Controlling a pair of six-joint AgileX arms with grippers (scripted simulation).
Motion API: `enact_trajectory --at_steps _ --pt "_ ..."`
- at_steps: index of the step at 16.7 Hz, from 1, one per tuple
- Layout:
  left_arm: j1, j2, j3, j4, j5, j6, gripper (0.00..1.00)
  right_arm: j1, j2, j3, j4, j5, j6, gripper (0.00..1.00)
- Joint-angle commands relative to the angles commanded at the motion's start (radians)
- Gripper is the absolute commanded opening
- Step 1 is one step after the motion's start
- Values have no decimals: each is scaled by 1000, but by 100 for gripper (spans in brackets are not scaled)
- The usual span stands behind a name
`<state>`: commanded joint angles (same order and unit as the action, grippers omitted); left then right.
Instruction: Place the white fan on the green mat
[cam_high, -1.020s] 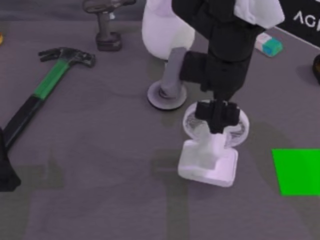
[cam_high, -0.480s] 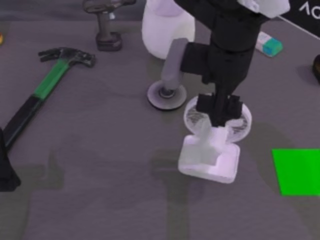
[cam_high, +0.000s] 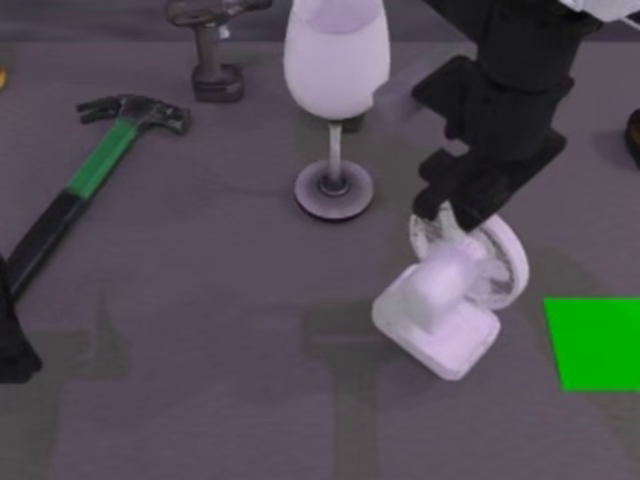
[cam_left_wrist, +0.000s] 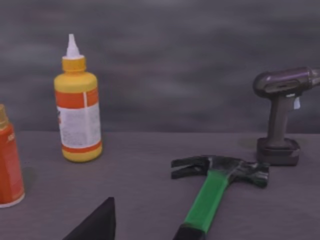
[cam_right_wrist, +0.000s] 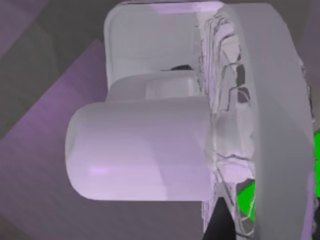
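Observation:
The white fan hangs tilted over the middle-right of the table, its square base turned toward the left front. My right gripper is shut on the top of its round grilled head. In the right wrist view the fan fills the picture, and one dark finger lies against the grille. The green mat lies flat at the right edge, a short gap to the right of the fan; a patch of the mat shows through the grille. My left gripper is parked at the left edge, open.
A tall wine glass stands behind and left of the fan, its foot close by. A green-handled hammer and a drill lie at the back left. The left wrist view shows a yellow bottle and an orange one.
My right gripper has carried the fan to the right, toward the mat, and turned it so the base swings left. The arm no longer covers the wine glass.

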<state>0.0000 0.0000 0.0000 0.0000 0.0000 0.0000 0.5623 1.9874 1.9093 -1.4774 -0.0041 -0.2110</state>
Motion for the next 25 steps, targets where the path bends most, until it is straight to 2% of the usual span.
enact_trajectory --at_steps 4,11,15,18,20,25 --pt "0 0 0 0 0 0 100 -72 -85 -68 29 -4 436 0" --pt "0 0 0 0 0 0 100 -218 -242 -235 81 -7 1286 0" --pt "0 0 0 0 0 0 100 -295 -302 -347 92 -3 1677 0" --pt "0 0 0 0 0 0 100 -338 -327 -417 90 1 1869 0" --pt "0 0 0 0 0 0 100 -357 -334 -449 87 3 1944 0" --pt "0 0 0 0 0 0 100 -365 -337 -464 85 4 1976 0"
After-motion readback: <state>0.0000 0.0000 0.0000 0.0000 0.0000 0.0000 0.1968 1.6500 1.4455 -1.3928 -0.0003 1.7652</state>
